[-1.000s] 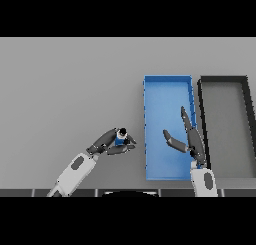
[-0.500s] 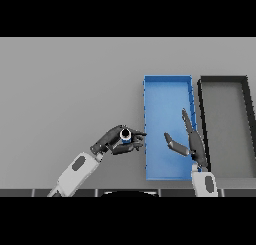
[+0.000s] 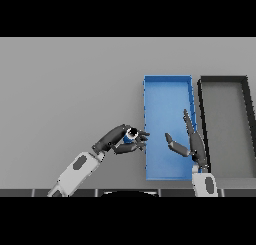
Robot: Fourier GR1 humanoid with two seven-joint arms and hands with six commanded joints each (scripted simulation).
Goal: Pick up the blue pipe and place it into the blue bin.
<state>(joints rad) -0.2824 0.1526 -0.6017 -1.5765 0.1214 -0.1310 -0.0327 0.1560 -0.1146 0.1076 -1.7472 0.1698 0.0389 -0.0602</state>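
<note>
A short blue pipe (image 3: 131, 134) with a pale ring end is held in my left hand (image 3: 118, 141), whose fingers and thumb curl round it. The hand hovers just left of the blue bin (image 3: 166, 85), its fingertips reaching the bin's left wall. My right hand (image 3: 189, 144) hangs over the bin's lower right part with fingers straight and thumb spread, holding nothing. The bin is a long blue tray lying lengthwise away from me.
A black bin (image 3: 223, 81) of similar shape lies right beside the blue bin on its right. The grey table (image 3: 65, 89) stretches to the left and far side.
My left hand has carried the blue pipe to the right, from well left of the bin up to its left wall. The right hand has drifted slightly lower.
</note>
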